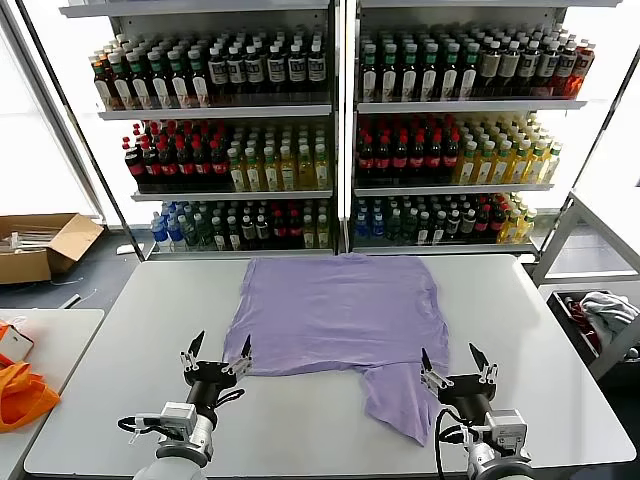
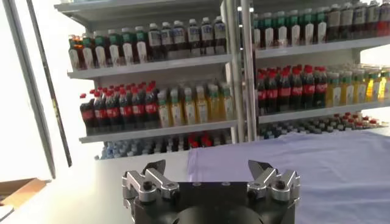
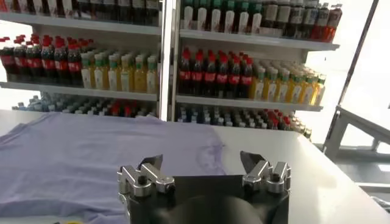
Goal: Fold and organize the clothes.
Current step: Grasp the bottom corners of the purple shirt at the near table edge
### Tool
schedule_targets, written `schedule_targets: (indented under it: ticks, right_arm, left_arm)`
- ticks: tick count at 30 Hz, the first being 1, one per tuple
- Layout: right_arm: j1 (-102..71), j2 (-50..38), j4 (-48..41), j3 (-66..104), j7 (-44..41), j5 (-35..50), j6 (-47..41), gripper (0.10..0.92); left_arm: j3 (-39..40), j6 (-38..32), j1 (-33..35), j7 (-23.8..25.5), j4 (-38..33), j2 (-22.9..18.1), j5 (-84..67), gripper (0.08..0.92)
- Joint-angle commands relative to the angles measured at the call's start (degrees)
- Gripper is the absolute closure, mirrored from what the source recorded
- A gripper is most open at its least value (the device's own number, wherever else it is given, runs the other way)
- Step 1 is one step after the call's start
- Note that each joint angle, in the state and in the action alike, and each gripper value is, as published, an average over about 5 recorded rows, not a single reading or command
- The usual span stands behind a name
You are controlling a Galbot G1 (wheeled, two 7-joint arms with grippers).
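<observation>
The T-shirt [image 1: 335, 320] is lying flat on the tabletop [image 1: 110, 350], plain side up, with its sleeves together trailing toward the near edge. It is already folded in half. The left pincer [image 1: 218, 350] is held released just beside the shirt's near left corner, nothing in it. The right pincer [image 1: 455, 358] is likewise released and empty, just right of the sleeves. Both are apparently poised above the near edge so it can be gripped and folded again.

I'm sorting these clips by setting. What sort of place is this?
Probably a mock shop or a lab staged as one: shelves of bottled drinks stand behind a white table with a lavender T-shirt on it.
</observation>
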Motion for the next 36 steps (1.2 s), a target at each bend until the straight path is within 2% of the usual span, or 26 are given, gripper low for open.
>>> schedule_targets:
  ticks: [1, 19, 36]
  right_arm:
    - [-1.9, -0.1, -0.5, -1.5, 2.3, 2.1, -1.7, 0.203]
    - [-1.8, 0.0, -5.1, -5.9, 2.1, 2.6, -1.8, 0.203]
    - [-2.6, 0.3, -5.5, -6.5, 2.7, 3.5, -1.7, 0.203]
  left_arm:
    - [0.0, 3.7, -0.5, 0.1, 1.9, 1.1, -0.6, 0.177]
    - [0.7, 6.2, -2.2, -0.2, 6.2, 3.0, -4.1, 0.177]
    - [1.2, 6.3, -2.8, -0.2, 8.4, 2.4, -5.8, 0.177]
